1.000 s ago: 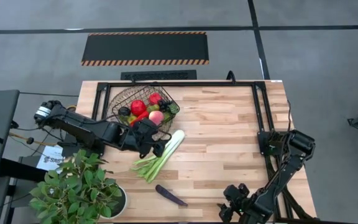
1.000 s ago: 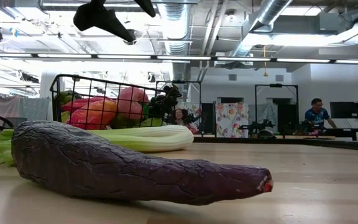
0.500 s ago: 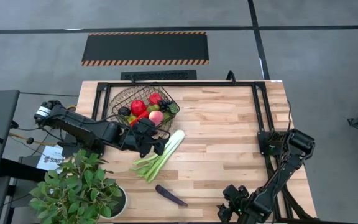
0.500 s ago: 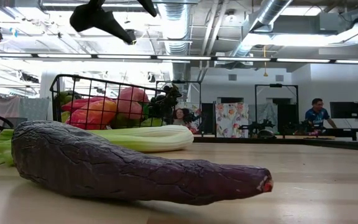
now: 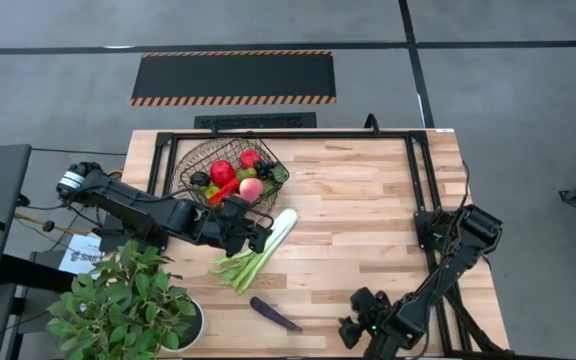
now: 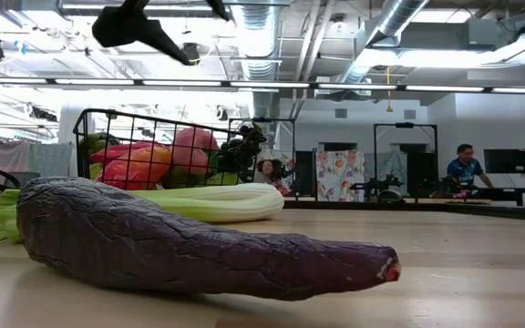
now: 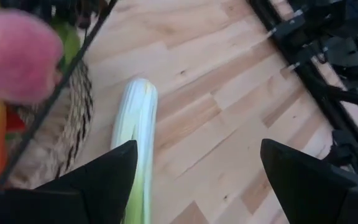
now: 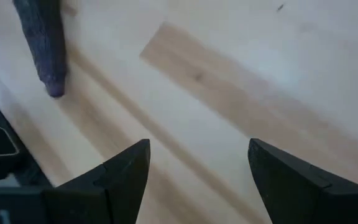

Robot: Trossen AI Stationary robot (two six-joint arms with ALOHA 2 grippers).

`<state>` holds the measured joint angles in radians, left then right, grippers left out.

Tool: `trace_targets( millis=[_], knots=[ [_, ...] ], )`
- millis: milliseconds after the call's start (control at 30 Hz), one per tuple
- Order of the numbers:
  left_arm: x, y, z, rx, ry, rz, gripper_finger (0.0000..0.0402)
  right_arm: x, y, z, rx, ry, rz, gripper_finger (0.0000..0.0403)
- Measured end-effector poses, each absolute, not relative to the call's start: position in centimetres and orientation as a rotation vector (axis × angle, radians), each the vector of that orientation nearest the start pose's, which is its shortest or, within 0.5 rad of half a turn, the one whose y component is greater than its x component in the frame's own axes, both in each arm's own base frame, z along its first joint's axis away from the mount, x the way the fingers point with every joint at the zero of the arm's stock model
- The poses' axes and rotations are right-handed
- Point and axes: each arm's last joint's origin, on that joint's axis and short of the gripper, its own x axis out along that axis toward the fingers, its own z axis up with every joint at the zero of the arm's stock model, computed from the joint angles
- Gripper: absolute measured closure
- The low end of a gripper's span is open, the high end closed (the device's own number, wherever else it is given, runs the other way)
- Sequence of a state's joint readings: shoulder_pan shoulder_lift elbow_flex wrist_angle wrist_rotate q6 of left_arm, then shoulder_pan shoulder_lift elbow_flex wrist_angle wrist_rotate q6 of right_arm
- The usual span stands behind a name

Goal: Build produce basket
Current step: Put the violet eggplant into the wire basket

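The dark wire basket [image 5: 190, 162] stands at the table's far left, holding red apples, a peach and other fruit [image 5: 236, 174]. A long green-white stalk [image 5: 260, 250] lies flat on the wood beside it; it also shows in the left wrist view [image 7: 135, 127]. A purple aubergine [image 5: 274, 314] lies near the front edge and fills the low view [image 6: 199, 241]. My left gripper [image 5: 253, 232] is open above the stalk's white end, touching nothing. My right gripper [image 5: 353, 330] is open near the front edge, right of the aubergine, whose tip shows in its wrist view [image 8: 45, 43].
A leafy potted plant [image 5: 128, 305] stands at the table's front left corner. A black metal frame [image 5: 413, 170] runs along the far and right sides of the table. Bare wood lies between the stalk and the right frame.
My right gripper has moved toward the table's left, closer to the aubergine. My left gripper has shifted slightly toward the stalk. The produce has not moved.
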<state>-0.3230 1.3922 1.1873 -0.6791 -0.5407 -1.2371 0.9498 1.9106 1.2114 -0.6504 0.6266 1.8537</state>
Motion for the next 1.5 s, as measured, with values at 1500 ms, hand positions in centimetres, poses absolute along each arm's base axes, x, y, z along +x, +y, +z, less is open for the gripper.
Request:
trace_targets(
  millis=[1500],
  knots=[
    [29.1,-12.5,29.3,-0.570,0.526,0.377,0.0077,23.5,27.7,15.9,0.772,0.861,-0.483,0.0112]
  ],
)
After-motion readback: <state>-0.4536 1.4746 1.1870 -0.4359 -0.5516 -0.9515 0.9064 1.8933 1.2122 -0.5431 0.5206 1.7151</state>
